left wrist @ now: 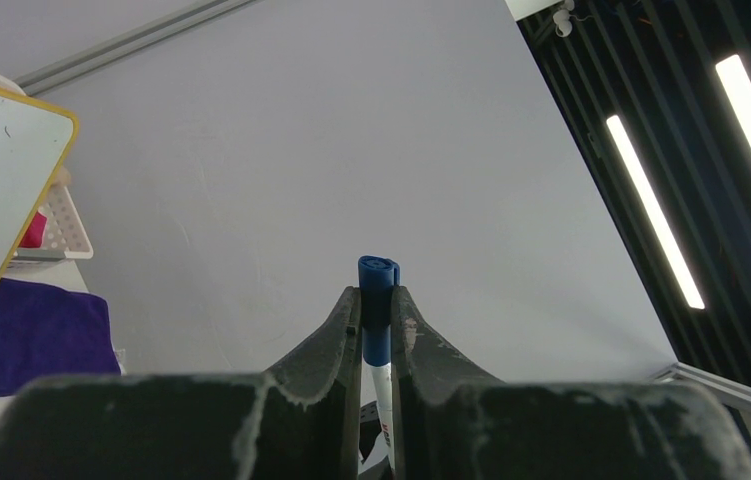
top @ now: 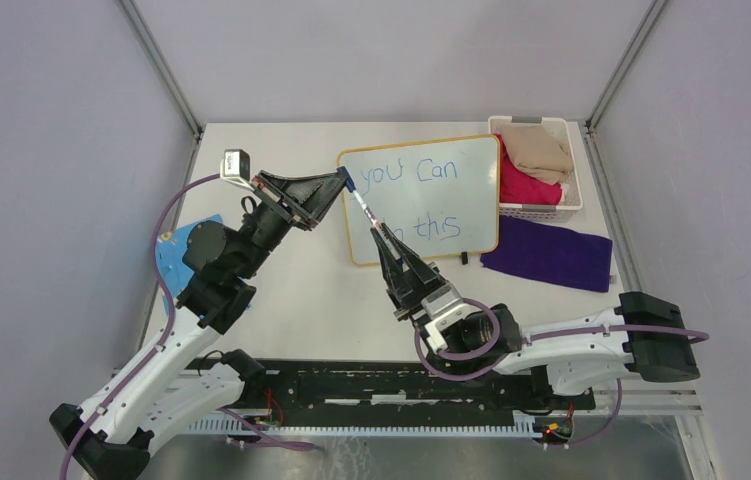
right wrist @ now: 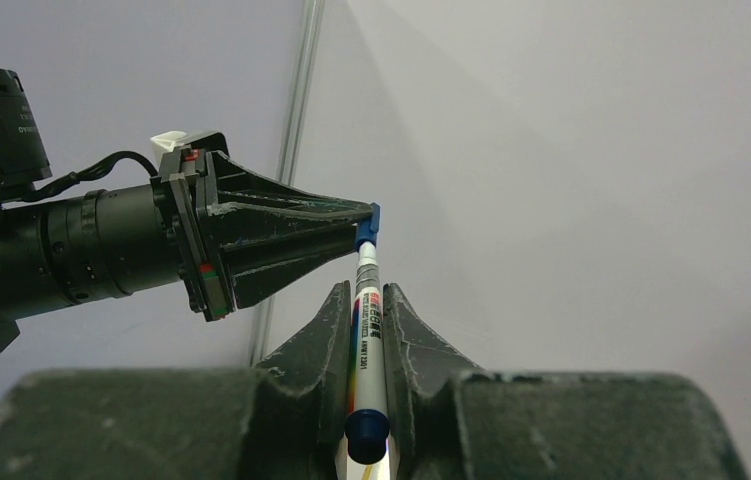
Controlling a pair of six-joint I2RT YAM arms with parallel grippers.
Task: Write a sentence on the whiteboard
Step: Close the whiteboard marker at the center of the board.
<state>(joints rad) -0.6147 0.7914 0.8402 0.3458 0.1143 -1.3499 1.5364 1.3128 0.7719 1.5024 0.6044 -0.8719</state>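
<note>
The whiteboard (top: 471, 195) lies flat at the back middle of the table, with the sentence (top: 413, 172) in blue: "you Can" above, "this" below; the spot before "this" is hidden by my right gripper. A white marker (top: 367, 211) with a blue cap is held in the air over the board's left edge. My left gripper (top: 344, 181) is shut on the cap (left wrist: 378, 285). My right gripper (top: 382, 233) is shut on the marker's barrel (right wrist: 367, 320), with its dark rear end between the fingers. The right wrist view shows the left gripper (right wrist: 353, 228) at the cap (right wrist: 370, 227).
A white basket (top: 543, 128) with beige and pink cloths stands at the back right. A purple cloth (top: 551, 255) lies in front of it, also in the left wrist view (left wrist: 31, 335). A blue patterned cloth (top: 173, 248) lies at the left edge under the left arm.
</note>
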